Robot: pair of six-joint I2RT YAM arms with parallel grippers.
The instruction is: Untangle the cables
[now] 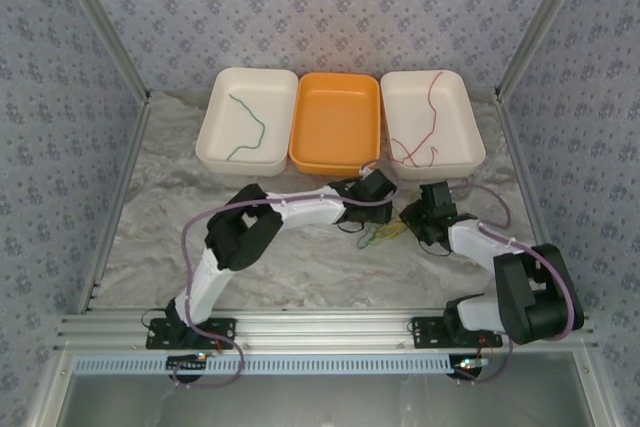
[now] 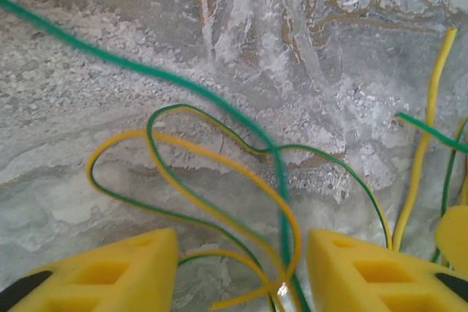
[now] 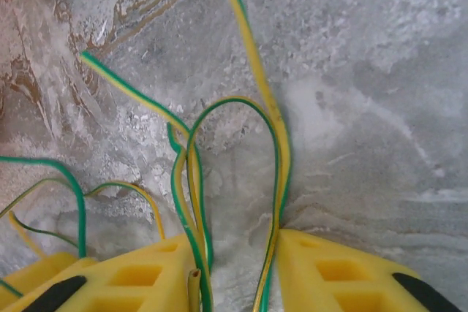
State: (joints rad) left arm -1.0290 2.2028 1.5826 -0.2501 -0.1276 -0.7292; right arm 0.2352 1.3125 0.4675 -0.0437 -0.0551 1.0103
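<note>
- The knotted cables point(image 1: 385, 234) are lying on the table point(image 1: 300, 267), between the two grippers and just in front of the orange tray point(image 1: 335, 127); one green wire point(image 1: 261, 130) is already lying in the left cream tray point(image 1: 275, 97), and red wires point(image 1: 436, 112) in the right cream tray point(image 1: 462, 117).
- The left gripper point(image 2: 241, 279) is standing released, jaws apart, straddling a plain green strand point(image 2: 183, 82) and a striped yellow-green loop point(image 2: 212, 155); nothing is being pinched.
- The right gripper point(image 3: 245, 283) is likewise standing unclenched; the two legs of a striped loop point(image 3: 281, 144) are running along its fingers' inner faces.
- Doing this step well probably means each gripper pinching a different wire; the left one is risking a catch on both strands, so singling out one before clamping seems wise.
- Drawing the arms apart slowly and low over the table, I judge, is the way to avoid tightening the crossings into a knot.
</note>
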